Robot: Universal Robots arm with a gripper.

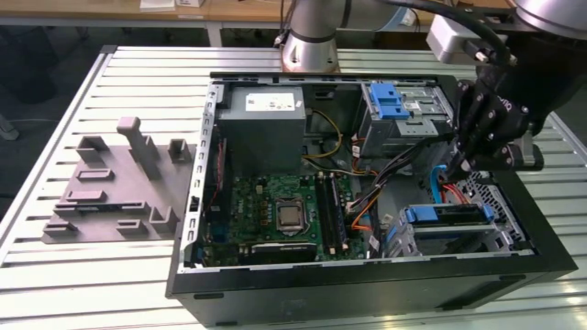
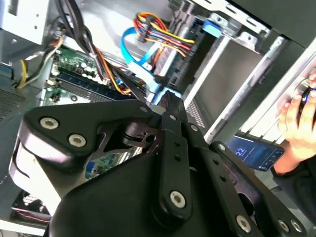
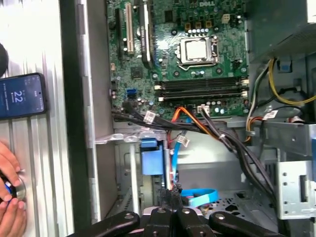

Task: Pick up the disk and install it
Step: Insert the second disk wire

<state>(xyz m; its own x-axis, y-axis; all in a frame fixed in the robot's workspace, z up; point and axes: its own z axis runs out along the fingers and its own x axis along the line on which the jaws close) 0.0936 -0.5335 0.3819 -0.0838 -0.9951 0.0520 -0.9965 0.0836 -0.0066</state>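
Observation:
The disk [image 1: 447,214] lies in the lower drive bay at the case's corner on the exterior view's right, its blue carrier framing it. The carrier's blue end [image 3: 151,157] also shows in the first wrist view. My black gripper [image 1: 462,165] hangs inside the case just above and behind that bay, apart from the disk. Its fingers are shut, pressed together in both wrist views [image 2: 165,100] [image 3: 171,211]. The tips sit at the black plug of a blue flat cable [image 3: 197,198]. Whether the plug is pinched between them is hidden.
The open computer case [image 1: 197,206] holds a green motherboard [image 1: 284,213], a grey power supply box [image 1: 266,130] and an upper cage with a blue latch [image 1: 390,100]. Bundled cables [image 3: 197,121] cross near the bay. A grey fixture [image 1: 115,185] lies beside the case. A phone [image 3: 22,96] and a person's hands [image 3: 10,197] rest outside.

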